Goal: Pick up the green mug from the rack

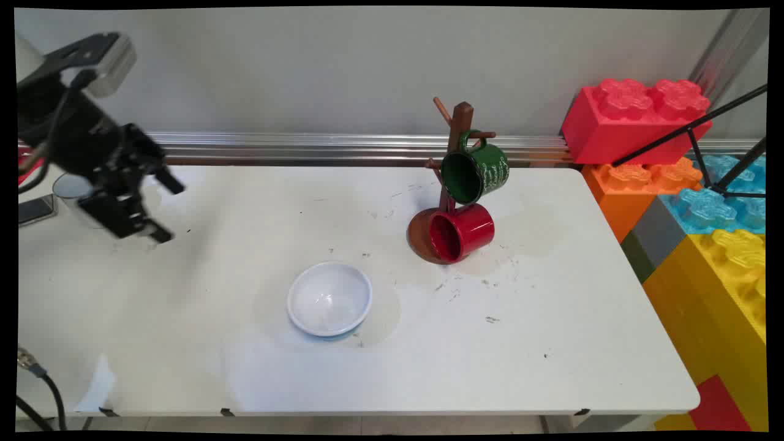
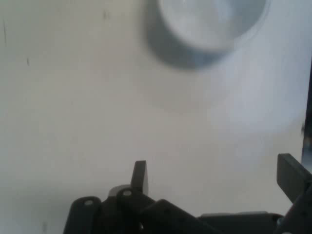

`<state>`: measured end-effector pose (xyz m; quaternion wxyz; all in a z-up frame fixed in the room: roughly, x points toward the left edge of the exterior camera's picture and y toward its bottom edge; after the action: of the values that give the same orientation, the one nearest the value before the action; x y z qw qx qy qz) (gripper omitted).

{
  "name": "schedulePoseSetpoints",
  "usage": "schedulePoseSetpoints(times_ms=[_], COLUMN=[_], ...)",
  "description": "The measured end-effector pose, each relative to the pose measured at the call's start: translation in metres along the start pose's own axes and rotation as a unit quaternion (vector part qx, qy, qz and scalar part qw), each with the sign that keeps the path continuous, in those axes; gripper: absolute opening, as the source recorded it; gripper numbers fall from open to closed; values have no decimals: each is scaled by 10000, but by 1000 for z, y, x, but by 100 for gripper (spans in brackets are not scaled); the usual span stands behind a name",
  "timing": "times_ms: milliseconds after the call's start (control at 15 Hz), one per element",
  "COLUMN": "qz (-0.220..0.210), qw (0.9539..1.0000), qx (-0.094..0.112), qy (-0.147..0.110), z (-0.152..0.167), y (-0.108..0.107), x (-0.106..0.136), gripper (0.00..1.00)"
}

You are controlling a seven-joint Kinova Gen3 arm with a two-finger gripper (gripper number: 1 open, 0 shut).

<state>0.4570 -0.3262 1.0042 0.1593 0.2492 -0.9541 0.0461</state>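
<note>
Over the table's left end, gripper [image 1: 164,207] hangs above bare tabletop, tilted, jaws spread wide with nothing between them; hand view confirms, both fingers [image 2: 140,176] far apart over blank white surface. Closest thing is a pale cup [image 1: 68,187] just behind the arm near the left edge, partly hidden by the linkage; hand view shows a pale round rim [image 2: 207,24] at its top edge, can't tell for sure if it's that cup or the bowl. White bowl [image 1: 329,299] sits well apart, centre-front of the table [image 1: 551,343]. Mug tree [image 1: 456,131] stands right of centre toward the back: green mug [image 1: 474,170] hangs on a peg, red mug [image 1: 460,231] hangs on a lower peg just over the tree's base. Risks as I judge them: the arm or its cables clipping the half-hidden cup on a swing, since it's right next to the linkage; the red mug rolling off the base if bumped; the tree tipping if nudged, top-heavy with the green mug up high.
</note>
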Motion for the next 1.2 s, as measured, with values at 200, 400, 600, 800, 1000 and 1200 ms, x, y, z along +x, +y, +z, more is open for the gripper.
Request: schedulePoseSetpoints(times_ms=[200, 400, 600, 800, 1000, 1200], qz=[-149, -264, -365, -475, -548, -597], qw=[9971, 9916, 9858, 9790, 9734, 9685], qx=[-22, -18, 3, 34, 53, 79], qy=[748, 1266, 1638, 1982, 2223, 2418], z=[2, 2, 1, 0, -1, 0], y=[2, 5, 7, 9, 11, 12], x=[23, 39, 50, 60, 66, 72], gripper=[100, 100, 100, 100, 100, 100])
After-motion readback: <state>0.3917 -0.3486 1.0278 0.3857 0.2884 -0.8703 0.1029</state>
